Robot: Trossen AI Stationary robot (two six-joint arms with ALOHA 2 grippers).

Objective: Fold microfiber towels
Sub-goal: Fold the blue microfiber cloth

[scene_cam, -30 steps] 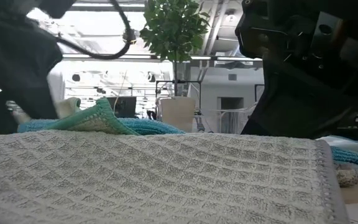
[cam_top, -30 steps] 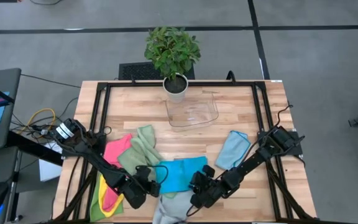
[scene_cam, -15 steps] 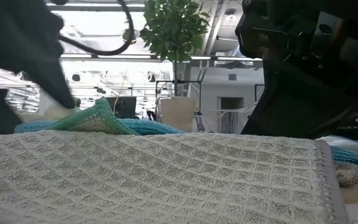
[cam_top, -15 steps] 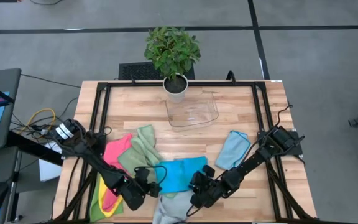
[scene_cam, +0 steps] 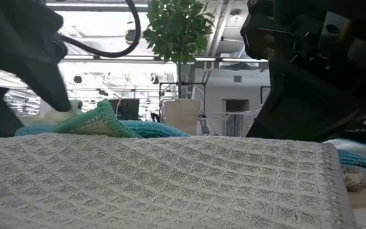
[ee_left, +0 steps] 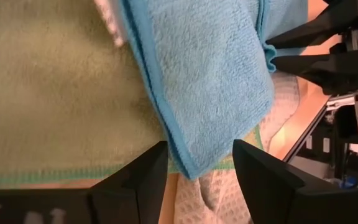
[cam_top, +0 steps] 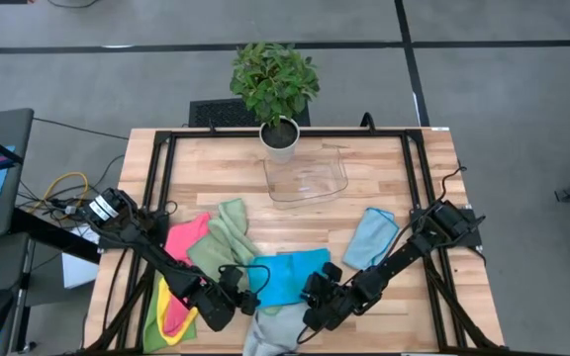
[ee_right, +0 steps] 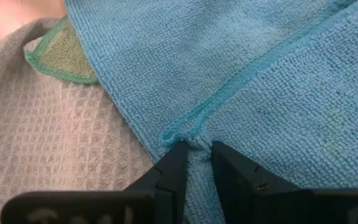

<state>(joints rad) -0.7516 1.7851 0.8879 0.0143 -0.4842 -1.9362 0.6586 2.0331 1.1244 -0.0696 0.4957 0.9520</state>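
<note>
A bright blue towel (cam_top: 290,275) lies spread near the table's front edge. It partly rests on a grey waffle towel (cam_top: 268,336) and a green-edged towel (ee_right: 58,53). My right gripper (ee_right: 194,149) is shut on the blue towel at its near right part (cam_top: 312,297). My left gripper (ee_left: 197,155) stands open at the towel's near left corner (ee_left: 194,168). One finger is on either side of that corner, and I see no touch. Green (cam_top: 221,242), pink (cam_top: 181,240), yellow (cam_top: 171,318) and pale blue (cam_top: 369,237) towels lie around. My right gripper pinches the blue towel's hemmed edge (ee_right: 180,132) between its two fingers, where the hem bunches into a small loop. The fingers slant down from the table's right. The towel stays lying flat on the grey towel and the table, slack.
A clear plastic tray (cam_top: 310,180) and a potted plant (cam_top: 277,89) stand at the far middle. Black frame rails (cam_top: 161,178) run along the table's sides. The grey towel (scene_cam: 170,181) fills the low view's foreground.
My left gripper has tipped a little at the blue towel's near left corner, staying in place. The right gripper and all the towels have kept still.
</note>
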